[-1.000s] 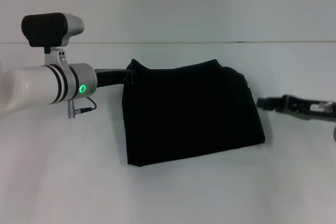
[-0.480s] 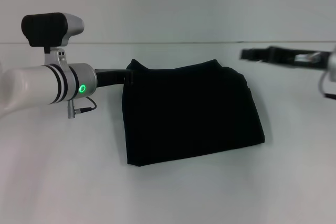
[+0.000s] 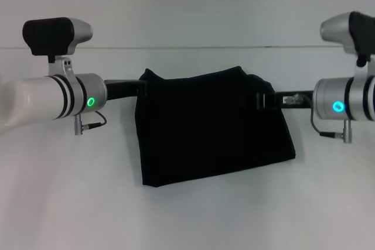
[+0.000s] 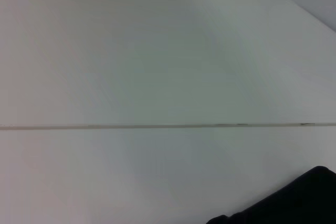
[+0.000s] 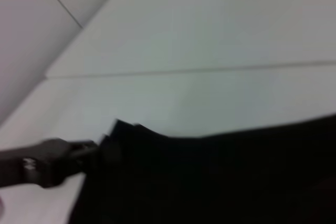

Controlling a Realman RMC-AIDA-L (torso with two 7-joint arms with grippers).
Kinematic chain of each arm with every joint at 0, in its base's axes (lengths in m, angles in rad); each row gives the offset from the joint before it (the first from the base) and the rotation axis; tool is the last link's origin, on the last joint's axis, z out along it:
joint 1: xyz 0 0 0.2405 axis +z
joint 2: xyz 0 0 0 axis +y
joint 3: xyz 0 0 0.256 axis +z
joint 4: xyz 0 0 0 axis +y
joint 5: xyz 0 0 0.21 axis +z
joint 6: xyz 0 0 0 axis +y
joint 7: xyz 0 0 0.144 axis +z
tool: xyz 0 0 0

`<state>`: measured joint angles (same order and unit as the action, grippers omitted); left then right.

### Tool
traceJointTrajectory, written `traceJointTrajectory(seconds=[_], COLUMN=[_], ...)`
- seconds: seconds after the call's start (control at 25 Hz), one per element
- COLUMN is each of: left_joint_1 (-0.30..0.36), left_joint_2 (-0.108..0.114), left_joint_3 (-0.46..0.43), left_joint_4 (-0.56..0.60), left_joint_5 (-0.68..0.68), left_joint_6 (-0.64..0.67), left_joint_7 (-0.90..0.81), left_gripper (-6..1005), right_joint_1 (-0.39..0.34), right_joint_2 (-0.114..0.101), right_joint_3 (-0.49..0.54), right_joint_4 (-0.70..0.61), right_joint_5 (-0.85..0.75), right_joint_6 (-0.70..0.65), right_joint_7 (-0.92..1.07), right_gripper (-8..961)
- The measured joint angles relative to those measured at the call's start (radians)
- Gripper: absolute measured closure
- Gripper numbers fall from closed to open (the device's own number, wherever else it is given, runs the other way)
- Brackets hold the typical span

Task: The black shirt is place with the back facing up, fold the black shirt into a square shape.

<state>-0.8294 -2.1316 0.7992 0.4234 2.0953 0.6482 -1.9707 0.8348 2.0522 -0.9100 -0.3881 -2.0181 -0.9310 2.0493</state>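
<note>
I've got both grippers at the far corners of the folded matte-black cloth shirt (image 3: 214, 127): left gripper (image 3: 142, 88), right gripper (image 3: 263, 99), set for another fold; finger state I cannot tell.

White table (image 3: 193, 215) of two plain panels; thin seam where they meet.

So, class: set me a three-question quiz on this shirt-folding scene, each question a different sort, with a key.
1. True or false: the shirt lies fully spread out with both sleeves showing.
2. Which gripper is at the shirt's far left corner? A. left gripper B. right gripper C. neither
3. Fill in: the shirt lies on a plain ____ table.

Key: 1 false, it is already folded into a compact block. 2 A; the right gripper is at the right edge. 3 white.
</note>
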Motion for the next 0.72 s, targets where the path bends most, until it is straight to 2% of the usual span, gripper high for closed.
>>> traceJointTrajectory(seconds=[0.24, 0.6, 0.72], left_joint_1=[0.0, 0.005, 0.008], left_joint_2=[-0.004, -0.002, -0.002], left_joint_3=[0.0, -0.003, -0.004], left_joint_4=[-0.001, -0.003, -0.003], left_joint_5=[0.0, 0.0, 0.0], left_joint_6=[0.0, -0.007, -0.008], left_joint_7=[0.006, 0.007, 0.007], left_gripper=[947, 946, 946], right_joint_1=[-0.009, -0.065, -0.086], right_joint_2=[0.019, 0.021, 0.015], right_joint_3=[-0.057, -0.072, -0.069], right_joint_4=[0.02, -0.029, -0.052], right_joint_5=[-0.005, 0.0, 0.001], right_joint_6=[0.1, 0.123, 0.114], right_joint_7=[-0.001, -0.013, -0.007], right_gripper=[954, 950, 949])
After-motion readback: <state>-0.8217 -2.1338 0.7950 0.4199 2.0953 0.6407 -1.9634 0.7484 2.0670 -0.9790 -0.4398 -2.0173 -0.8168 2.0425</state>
